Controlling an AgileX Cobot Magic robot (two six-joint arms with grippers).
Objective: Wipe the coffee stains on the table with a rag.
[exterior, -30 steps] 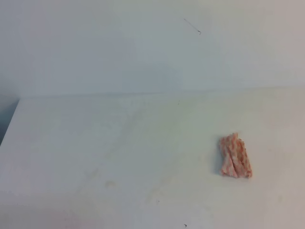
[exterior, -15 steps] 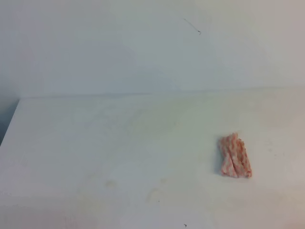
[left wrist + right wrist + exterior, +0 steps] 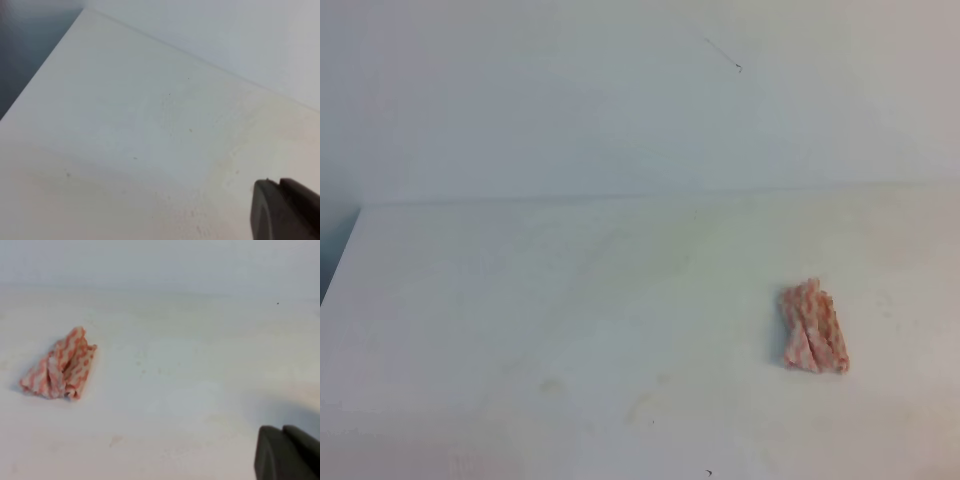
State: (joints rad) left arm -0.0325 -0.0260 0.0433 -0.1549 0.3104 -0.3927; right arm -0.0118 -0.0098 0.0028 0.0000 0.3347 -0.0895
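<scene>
Pink-and-white patterned rag (image 3: 813, 328) crumpled in a small oblong bundle at the lower right of the exterior high view, lying loose on the white table (image 3: 520, 300), nothing touching it. Same rag (image 3: 59, 366) at the left middle of the right wrist view, well apart from the right gripper (image 3: 287, 452), only a dark corner of which shows at the lower right; jaws together, holding nothing. Left gripper (image 3: 285, 210) likewise just a dark tip at the lower right of the left wrist view (open or closed, cannot tell). Faint yellowish smudges (image 3: 552, 385) low in the exterior high view, left of centre. No distinct brown coffee blotch made out. Pale wall (image 3: 620, 100) behind the table's far edge.
</scene>
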